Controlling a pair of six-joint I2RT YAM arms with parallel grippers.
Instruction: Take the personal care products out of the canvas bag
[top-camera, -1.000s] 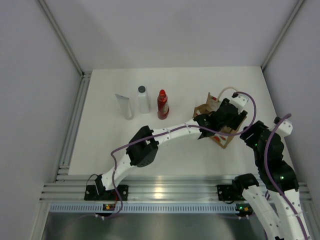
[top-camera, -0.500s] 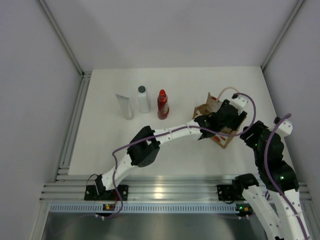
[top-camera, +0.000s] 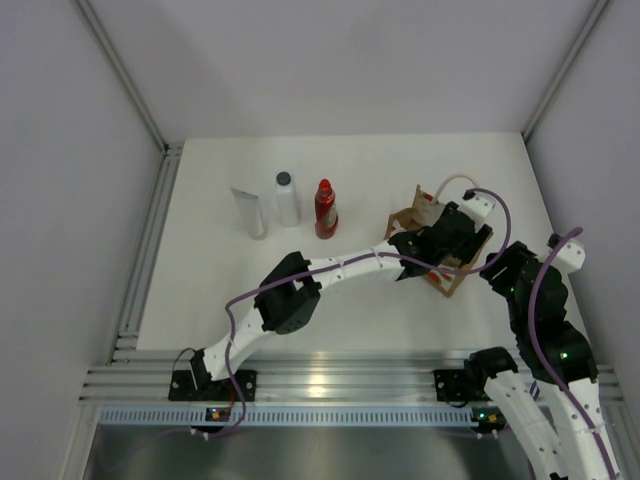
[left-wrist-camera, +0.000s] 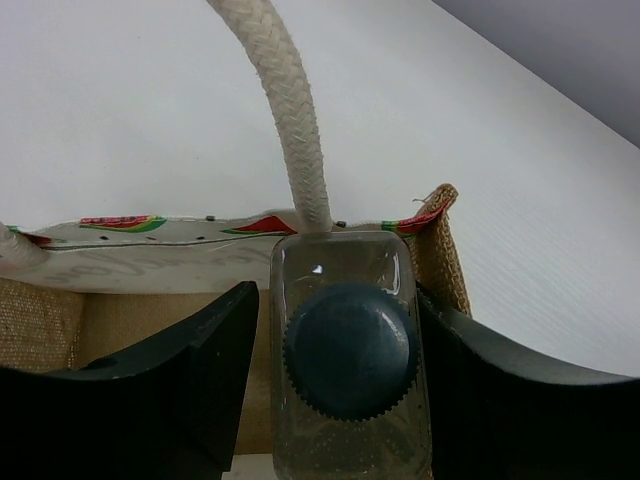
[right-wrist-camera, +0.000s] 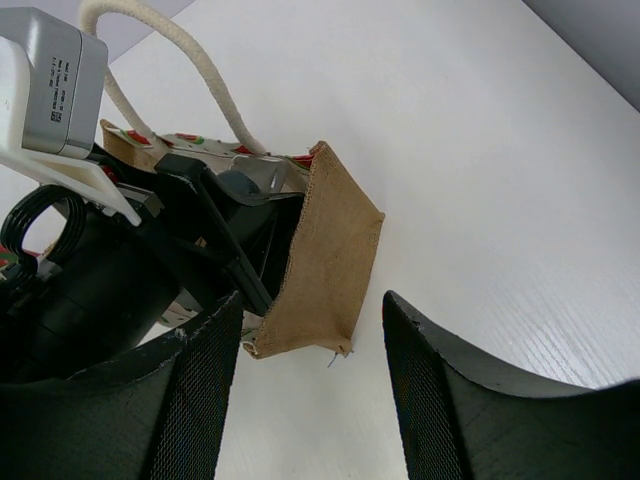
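Our left gripper (left-wrist-camera: 350, 400) has edged slightly inside the canvas bag (right-wrist-camera: 330, 240), closing on the small clear bottle (left-wrist-camera: 348, 350), which stands upright against the bag wall, cap towards the wrist: out means straight up. Our right gripper (right-wrist-camera: 310, 305) gapes empty alongside

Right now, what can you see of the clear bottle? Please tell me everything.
The clear bottle is see-through plastic by its look, with a flat-sided, round-cornered body and a dark ribbed cap facing the left wrist camera. The left gripper is closing on it from both sides, at the mouth of the bag, close against the patterned wall and the foot of the cream handle. Its lower part is out of view.
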